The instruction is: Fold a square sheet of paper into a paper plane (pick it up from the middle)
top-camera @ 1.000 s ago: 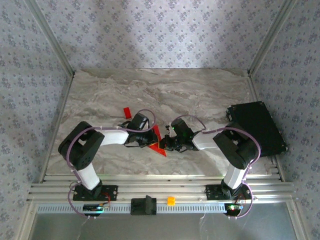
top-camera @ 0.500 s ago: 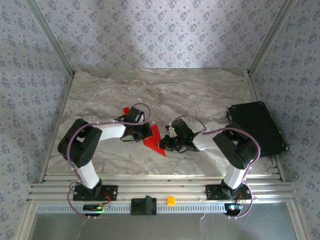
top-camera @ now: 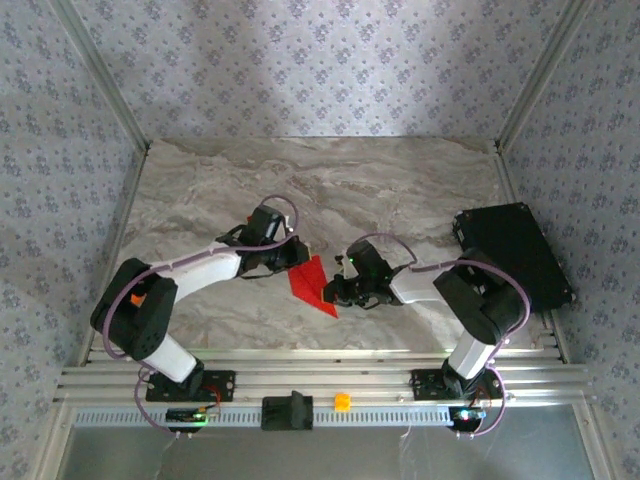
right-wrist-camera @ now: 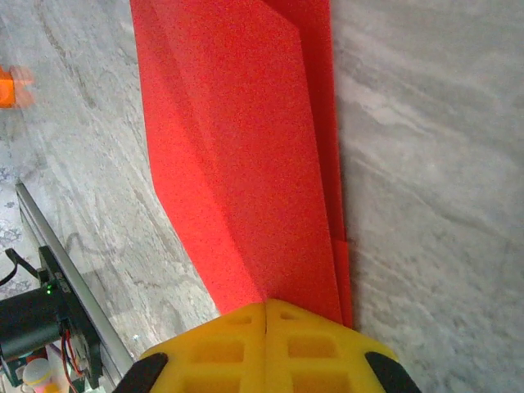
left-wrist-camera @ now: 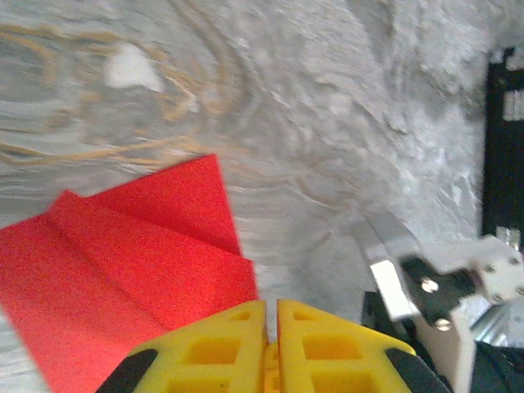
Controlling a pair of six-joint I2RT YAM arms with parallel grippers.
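Right closed, left slightly open: right tool [right-wrist-camera: 266,306] pinches red paper [right-wrist-camera: 237,147], left tool [left-wrist-camera: 272,306] beside.

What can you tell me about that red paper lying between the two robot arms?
The red paper is thin, matte and bright red, folded into a pointed wedge with overlapping layers and sharp creases. It lies flat on the marble-look table, between the arms, its point toward the near edge. The right gripper, shut, sits on one end; the left gripper, slightly open, is over an edge. Only the right one appears to pinch it.
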